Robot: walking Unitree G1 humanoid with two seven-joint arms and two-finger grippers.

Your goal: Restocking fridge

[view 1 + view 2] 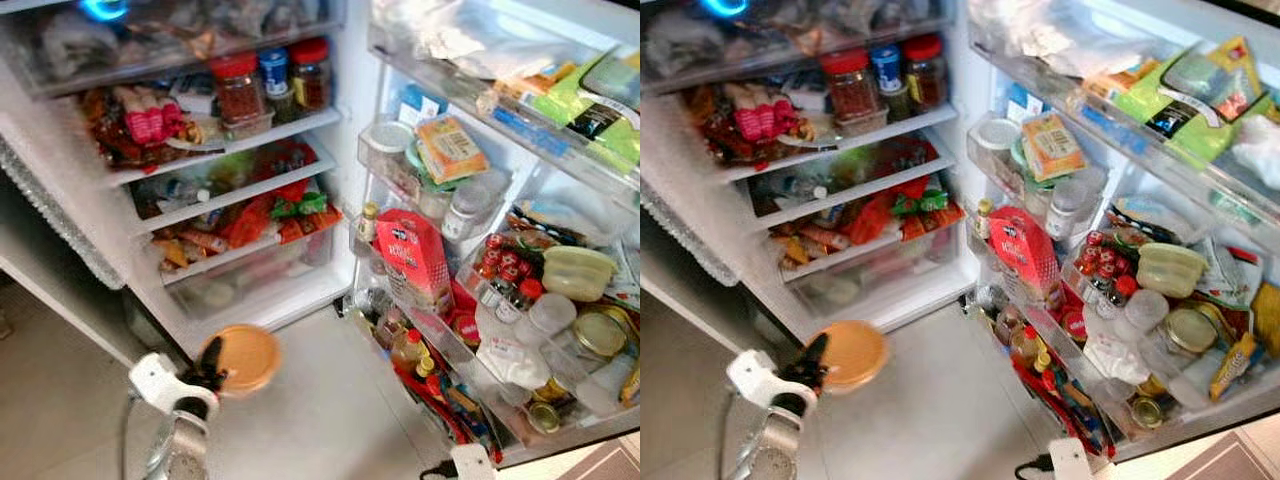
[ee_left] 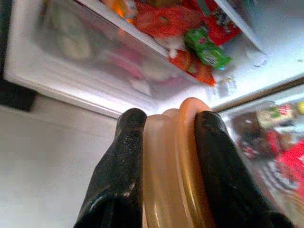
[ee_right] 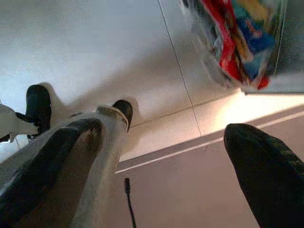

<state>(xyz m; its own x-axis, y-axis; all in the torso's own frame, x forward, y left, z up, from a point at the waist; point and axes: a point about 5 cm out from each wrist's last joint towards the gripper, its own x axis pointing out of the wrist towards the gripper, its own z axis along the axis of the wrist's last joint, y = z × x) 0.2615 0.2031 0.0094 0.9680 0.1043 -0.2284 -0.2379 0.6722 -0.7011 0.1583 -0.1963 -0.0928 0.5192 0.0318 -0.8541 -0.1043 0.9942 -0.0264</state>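
Round orange plastic lidded container [image 1: 243,358] clamped between our left gripper's [image 1: 212,372] black fingers [image 2: 124,161], held low before the open white fridge's [image 1: 300,300] bottom drawer, our right gripper [image 3: 166,156] spread wide above the pale tiled floor [image 3: 95,52].

Head eyes look down into open fridge [image 1: 250,160], wrist views close

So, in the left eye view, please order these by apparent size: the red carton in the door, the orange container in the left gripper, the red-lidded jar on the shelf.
1. red carton
2. orange container, nearer the camera, so unsure
3. red-lidded jar
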